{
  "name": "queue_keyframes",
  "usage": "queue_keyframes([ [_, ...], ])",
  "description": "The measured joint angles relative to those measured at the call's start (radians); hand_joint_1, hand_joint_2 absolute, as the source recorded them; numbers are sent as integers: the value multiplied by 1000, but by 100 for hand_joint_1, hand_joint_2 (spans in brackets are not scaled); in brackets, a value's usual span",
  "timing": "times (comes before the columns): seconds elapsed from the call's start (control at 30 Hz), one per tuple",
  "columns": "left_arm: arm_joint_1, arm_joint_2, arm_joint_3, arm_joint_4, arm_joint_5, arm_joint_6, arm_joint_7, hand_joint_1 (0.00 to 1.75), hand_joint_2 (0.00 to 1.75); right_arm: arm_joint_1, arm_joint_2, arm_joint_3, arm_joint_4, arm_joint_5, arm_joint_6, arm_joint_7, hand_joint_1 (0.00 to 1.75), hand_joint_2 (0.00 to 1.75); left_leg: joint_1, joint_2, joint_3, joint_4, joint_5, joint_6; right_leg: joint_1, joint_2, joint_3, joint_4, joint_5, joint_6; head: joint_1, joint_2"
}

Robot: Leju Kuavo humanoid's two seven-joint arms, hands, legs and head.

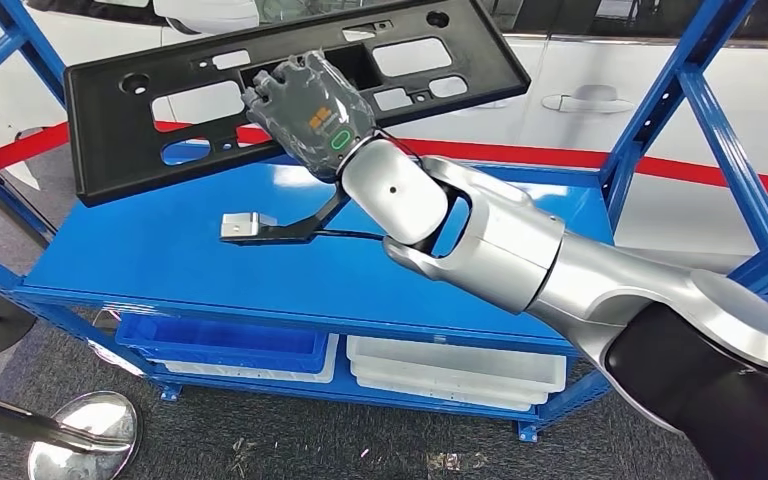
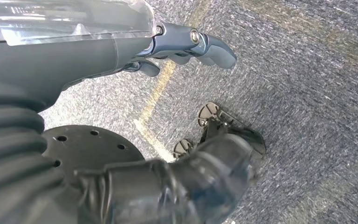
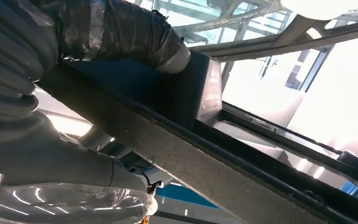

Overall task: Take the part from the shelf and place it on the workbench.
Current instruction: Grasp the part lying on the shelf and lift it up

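Above the blue shelf (image 1: pixel 160 250), right robot hand (image 1: pixel 310 105) gripping flat black slotted part (image 1: pixel 120 120)

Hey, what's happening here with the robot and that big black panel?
The robot's right hand grips a long black plastic part with cutouts and holds it tilted above the blue shelf. Its left hand hangs over grey carpet, holding nothing. Blue and white bins sit on the shelf's lower level.
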Motion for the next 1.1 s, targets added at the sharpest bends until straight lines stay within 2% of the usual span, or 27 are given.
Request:
queue_keyframes([
  [1.1,0,0,-16,0,19,-21,-12,0,175,33,-34,-21,-53,-92,-7,-6,175,175,0,0,0,0,0,0,0,0,0,0,0,0,0,0],
])
